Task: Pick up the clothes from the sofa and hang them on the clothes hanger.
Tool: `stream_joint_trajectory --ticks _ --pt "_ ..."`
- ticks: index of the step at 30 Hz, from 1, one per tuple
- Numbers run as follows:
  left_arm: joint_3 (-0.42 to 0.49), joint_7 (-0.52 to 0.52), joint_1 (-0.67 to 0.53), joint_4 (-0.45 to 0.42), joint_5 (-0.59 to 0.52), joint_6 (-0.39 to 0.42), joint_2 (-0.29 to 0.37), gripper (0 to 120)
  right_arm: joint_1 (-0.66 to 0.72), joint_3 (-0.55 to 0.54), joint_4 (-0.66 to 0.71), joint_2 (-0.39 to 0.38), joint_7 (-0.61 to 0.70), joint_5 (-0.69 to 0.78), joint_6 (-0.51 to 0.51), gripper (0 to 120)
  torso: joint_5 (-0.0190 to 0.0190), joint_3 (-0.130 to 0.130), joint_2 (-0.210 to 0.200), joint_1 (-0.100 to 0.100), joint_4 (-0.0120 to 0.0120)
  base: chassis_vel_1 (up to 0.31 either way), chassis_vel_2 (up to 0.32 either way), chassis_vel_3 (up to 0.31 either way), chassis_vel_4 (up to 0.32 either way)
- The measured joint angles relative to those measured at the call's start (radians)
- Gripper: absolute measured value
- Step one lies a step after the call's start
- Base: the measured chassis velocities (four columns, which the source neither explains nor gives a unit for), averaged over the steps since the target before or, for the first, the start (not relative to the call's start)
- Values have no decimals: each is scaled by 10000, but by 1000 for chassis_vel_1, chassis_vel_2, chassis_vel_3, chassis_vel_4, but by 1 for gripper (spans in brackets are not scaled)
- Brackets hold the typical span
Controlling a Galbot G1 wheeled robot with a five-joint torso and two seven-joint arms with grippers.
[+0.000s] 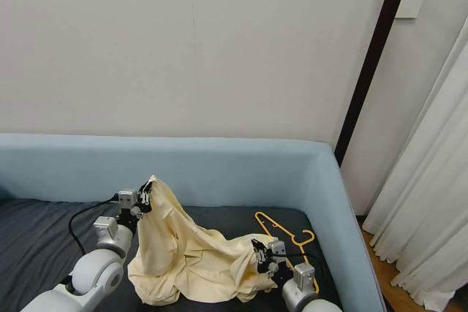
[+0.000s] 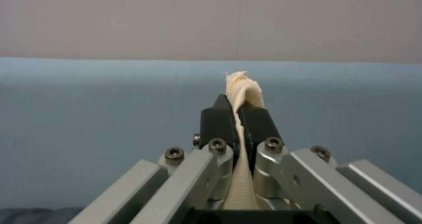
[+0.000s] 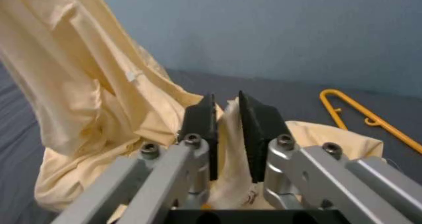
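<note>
two grippers share one cream garment (image 1: 183, 261) in the head view: the left gripper (image 1: 146, 193), at about eight o'clock in the picture, pinches a corner and holds it up as a peak above the dark seat (image 1: 36, 242) of the blue sofa (image 1: 219, 166), while the right gripper (image 1: 262, 251), at about five o'clock, is opening to let go of a lower fold. most of the cloth lies slumped on the seat between them. the orange hanger (image 1: 287, 235) lies flat at about one o'clock from the right gripper, just beside the cloth, and a dark rack post (image 1: 369, 63) rises at two o'clock beyond the sofa arm. in the left wrist view the left gripper (image 2: 235, 122) is clamped narrow on a thin strip of the garment (image 2: 242, 85), with a small tuft past the tips; so slight a bite may slip out once the full weight hangs from it. in the right wrist view the right gripper (image 3: 228, 127) is releasing a bunched fold between pads set a little apart, and the hanger (image 3: 362, 116) sits close by; trailing cloth could snag its hook and drag it along. uneven pulling on the cloth could also tug the left hold free.
</note>
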Motion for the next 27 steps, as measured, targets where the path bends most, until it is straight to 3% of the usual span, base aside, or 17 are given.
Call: stream_joint_trajectory --ticks 10,17,18,19,27 --pt "-70 -31 28 19 -44 38 -7 0 -845 400 703 -743 -162 -353 234 52 1 0 0 0 -3 0 0 0 0" --pt "-158 4 537 -147 211 -18 -129 0 -758 1586 556 -704 264 1685 -499 75 0 1 0 1 0 0 0 0 0" --pt "-186 111 794 -297 327 -98 -166 0 -214 1898 -117 -877 138 2678 -1084 92 0 1 -1 1 0 0 0 0 0" --pt "-192 144 841 -331 370 -122 -166 0 9 1924 -468 -900 22 2864 -1216 97 0 1 -1 1 0 0 0 0 0" --pt "-505 378 1328 -602 503 -317 46 0 1178 1528 -3032 -679 -1220 2316 -1664 100 1 2 -1 2 -1 0 0 0 0"
